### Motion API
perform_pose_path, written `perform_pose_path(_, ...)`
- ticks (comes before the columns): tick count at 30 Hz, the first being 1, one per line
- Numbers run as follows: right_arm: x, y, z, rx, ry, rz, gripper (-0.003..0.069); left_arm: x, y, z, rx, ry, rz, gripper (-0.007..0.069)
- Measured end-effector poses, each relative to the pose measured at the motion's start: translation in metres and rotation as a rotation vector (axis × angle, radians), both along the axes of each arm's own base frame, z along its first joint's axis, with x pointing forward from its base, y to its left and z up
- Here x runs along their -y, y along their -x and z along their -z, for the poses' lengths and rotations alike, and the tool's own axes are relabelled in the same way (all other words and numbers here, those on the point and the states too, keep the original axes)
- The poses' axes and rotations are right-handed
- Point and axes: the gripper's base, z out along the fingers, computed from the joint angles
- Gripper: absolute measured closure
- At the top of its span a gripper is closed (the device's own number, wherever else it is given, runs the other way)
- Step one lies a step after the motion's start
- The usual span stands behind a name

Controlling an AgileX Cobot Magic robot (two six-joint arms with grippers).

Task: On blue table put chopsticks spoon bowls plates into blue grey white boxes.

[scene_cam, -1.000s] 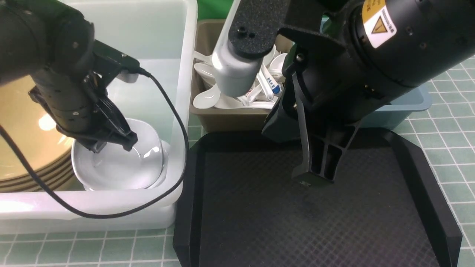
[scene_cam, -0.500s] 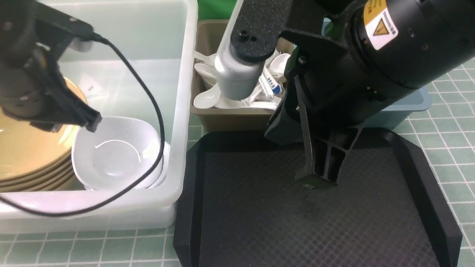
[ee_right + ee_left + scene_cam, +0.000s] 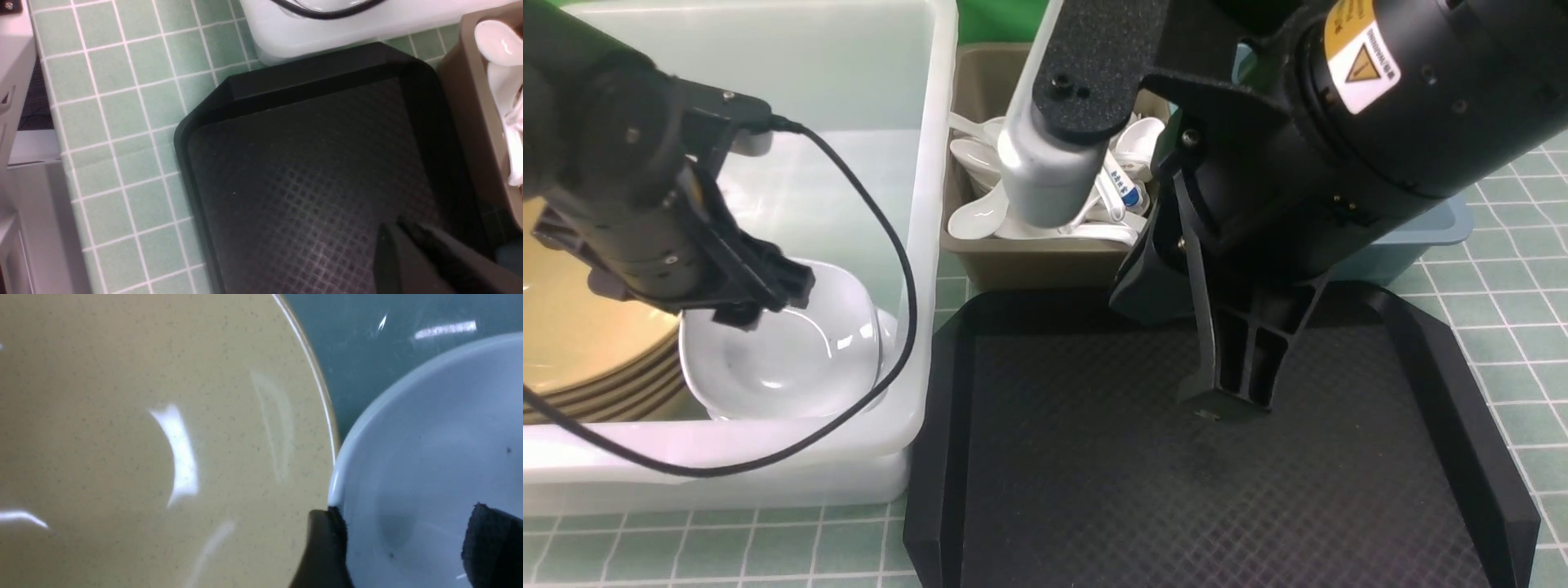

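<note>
The left gripper (image 3: pixel 404 526) stands parted over the small white rounded-square plate (image 3: pixel 792 367), one finger at its rim, inside the translucent white tub (image 3: pixel 923 180) beside stacked mustard-tan bowls (image 3: pixel 580 327); the right gripper (image 3: pixel 1225 404), closed and empty, hangs above the black textured tray (image 3: pixel 1078 490)

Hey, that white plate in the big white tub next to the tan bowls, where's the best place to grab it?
Probably by its raised rim, coming straight down: the white plate sits upright and shallow, hemmed in by the bowls and the tub wall, so a side approach looks blocked. Pinch across the rim, inside and out.
</note>
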Motion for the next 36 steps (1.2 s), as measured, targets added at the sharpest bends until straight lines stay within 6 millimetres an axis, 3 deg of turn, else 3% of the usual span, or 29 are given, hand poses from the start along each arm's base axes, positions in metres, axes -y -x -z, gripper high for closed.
perform_pose_path(3,0.000,0.000,0.000,-0.001,0.002,0.000,0.0610,0.000,-0.004,0.004,-0.001,-0.010,-0.014,0.0164)
perform_pose_path(9,0.000,0.000,0.000,-0.001,0.002,-0.001,0.0610,0.003,-0.007,0.011,-0.022,0.021,-0.012,0.0172)
perform_pose_path(15,0.000,0.000,0.000,-0.001,0.002,-0.001,0.0610,0.007,-0.008,0.012,-0.024,0.059,0.069,0.0354)
perform_pose_path(20,0.000,0.000,0.000,-0.001,0.002,-0.001,0.0610,0.004,-0.009,0.011,-0.026,0.027,0.117,0.0557)
perform_pose_path(27,0.000,0.000,0.000,-0.001,0.002,-0.001,0.0610,0.003,-0.009,0.009,-0.036,0.007,0.146,0.0562)
perform_pose_path(30,0.000,0.000,0.000,-0.001,0.002,-0.001,0.0610,0.004,-0.009,0.006,-0.051,-0.007,0.173,0.0485)
perform_pose_path(34,0.000,0.000,0.000,0.001,0.000,-0.001,0.0610,0.006,-0.012,-0.002,-0.043,-0.031,0.189,0.0209)
perform_pose_path(35,0.000,0.000,0.000,0.002,-0.001,-0.001,0.0610,0.006,-0.012,-0.003,-0.039,-0.033,0.189,0.0195)
perform_pose_path(36,0.000,0.000,0.000,0.002,-0.001,-0.001,0.0610,0.005,-0.014,-0.007,-0.028,-0.047,0.182,0.0133)
